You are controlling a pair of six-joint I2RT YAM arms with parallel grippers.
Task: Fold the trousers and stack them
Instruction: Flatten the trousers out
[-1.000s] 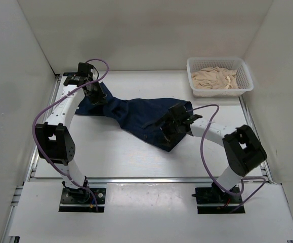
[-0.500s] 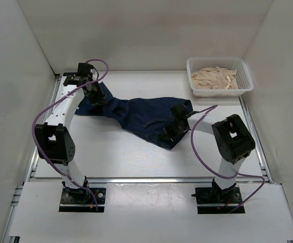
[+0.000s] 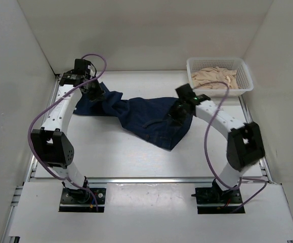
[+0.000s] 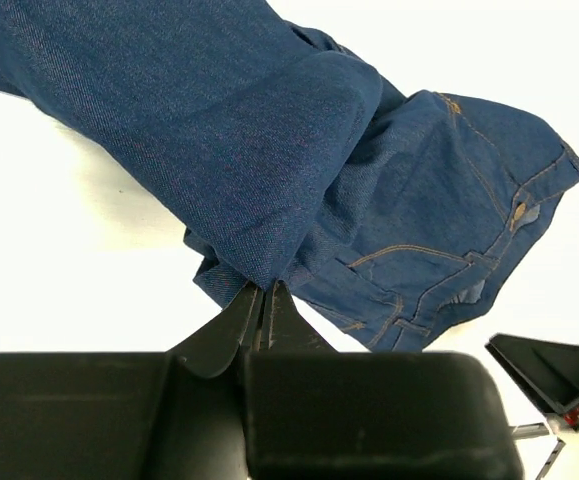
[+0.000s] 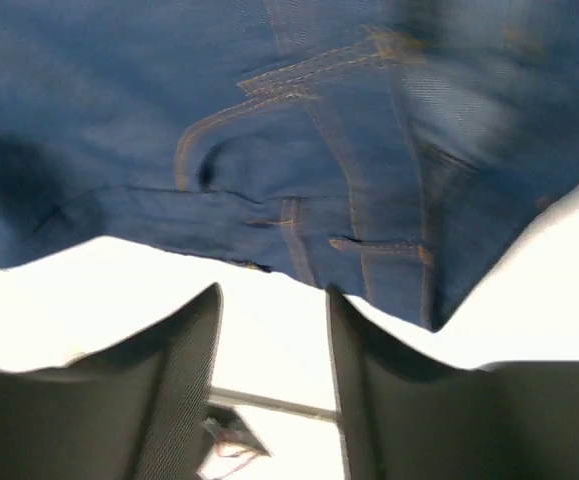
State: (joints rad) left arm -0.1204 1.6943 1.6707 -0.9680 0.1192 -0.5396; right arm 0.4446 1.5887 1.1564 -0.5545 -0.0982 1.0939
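White tabletop stretched between pale walls, and at its far left I saw my left gripper clenched on a fold of the trousers, which sprawled crumpled across the middle, while my right gripper hung released, fingers apart, over their waistband edge.

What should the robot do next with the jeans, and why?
Probably ease the right end effector forward and close it on the waistband edge of the jeans. It stands open and empty just short of that edge, while the left end effector is shut on the fabric.
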